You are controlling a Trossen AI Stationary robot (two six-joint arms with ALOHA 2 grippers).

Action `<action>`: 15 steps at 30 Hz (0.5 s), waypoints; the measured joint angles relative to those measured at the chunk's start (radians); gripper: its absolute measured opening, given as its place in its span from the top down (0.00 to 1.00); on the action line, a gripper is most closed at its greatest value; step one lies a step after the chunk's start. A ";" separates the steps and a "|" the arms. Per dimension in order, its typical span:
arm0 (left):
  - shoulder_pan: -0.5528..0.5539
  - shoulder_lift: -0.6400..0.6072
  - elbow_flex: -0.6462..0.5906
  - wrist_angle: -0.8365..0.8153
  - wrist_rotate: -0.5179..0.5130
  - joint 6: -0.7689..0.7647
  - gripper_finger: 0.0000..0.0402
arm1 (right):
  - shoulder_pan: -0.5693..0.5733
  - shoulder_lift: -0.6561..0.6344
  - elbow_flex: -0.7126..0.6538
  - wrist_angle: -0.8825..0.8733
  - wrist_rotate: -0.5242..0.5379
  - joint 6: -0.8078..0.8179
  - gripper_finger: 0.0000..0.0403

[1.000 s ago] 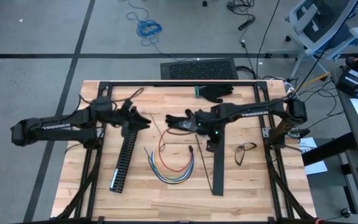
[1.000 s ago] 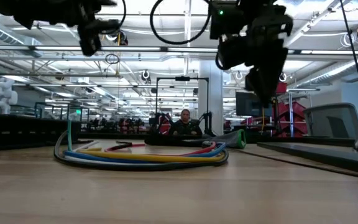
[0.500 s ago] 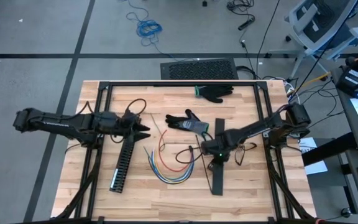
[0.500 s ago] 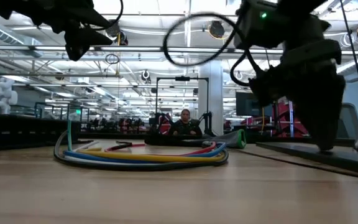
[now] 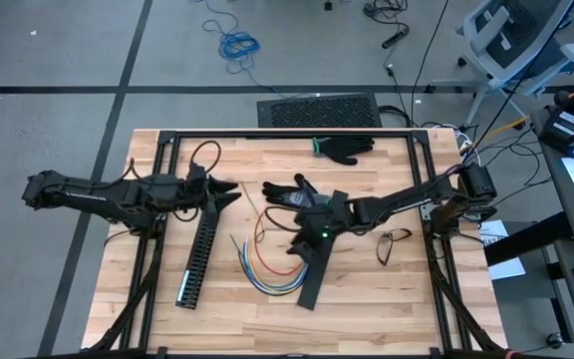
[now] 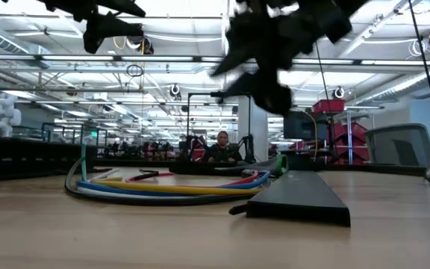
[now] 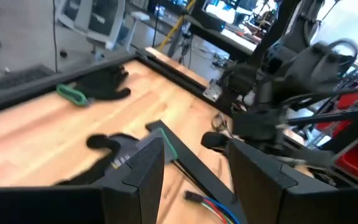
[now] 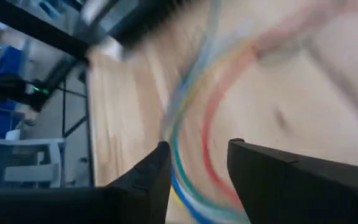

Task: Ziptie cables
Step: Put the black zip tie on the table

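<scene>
The cables (image 5: 272,267) lie in a curved bundle of red, yellow, blue and green wires on the table's middle, low and flat in the low view (image 6: 170,188). My right gripper (image 5: 300,243) hangs open just above their right side; its wrist view looks down past its fingers (image 8: 199,144) on the blurred wires (image 8: 197,118). In the low view it is a dark blur well above the table (image 6: 263,56). My left gripper (image 5: 229,192) is open (image 7: 194,143), in the air above the far end of the slotted duct (image 5: 197,251), left of the cables.
A flat black bar (image 5: 314,279) lies slanted on the table right of the cables, its far end under my right wrist. Two black gloves (image 5: 345,148) (image 5: 289,193) lie farther back. Glasses (image 5: 395,239) sit to the right. A black frame (image 5: 287,134) rims the table.
My right gripper came from beside the glove toward the near edge and down onto the black bar, then swung left and rose above the cables. The bar has slid left and turned: it lay straight and now lies slanted, closer to the cables.
</scene>
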 joint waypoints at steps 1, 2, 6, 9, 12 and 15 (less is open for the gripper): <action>0.000 0.000 0.004 0.001 -0.005 0.020 0.57 | -0.006 0.008 0.032 -0.024 0.026 -0.041 0.66; 0.000 0.000 0.007 -0.003 -0.011 0.040 0.57 | -0.015 0.020 0.066 -0.065 0.048 -0.075 0.68; 0.000 0.000 0.008 -0.065 -0.040 0.098 0.57 | -0.069 0.144 0.179 -0.191 0.087 -0.126 0.85; 0.000 -0.005 0.007 -0.114 -0.043 0.104 0.57 | -0.095 0.262 0.291 -0.159 0.049 -0.140 0.97; 0.000 -0.025 0.007 -0.138 -0.021 0.103 0.57 | -0.104 0.374 0.445 -0.230 0.032 -0.149 0.96; 0.000 -0.050 0.007 -0.141 -0.001 0.103 0.57 | -0.109 0.466 0.611 -0.418 0.061 -0.232 0.87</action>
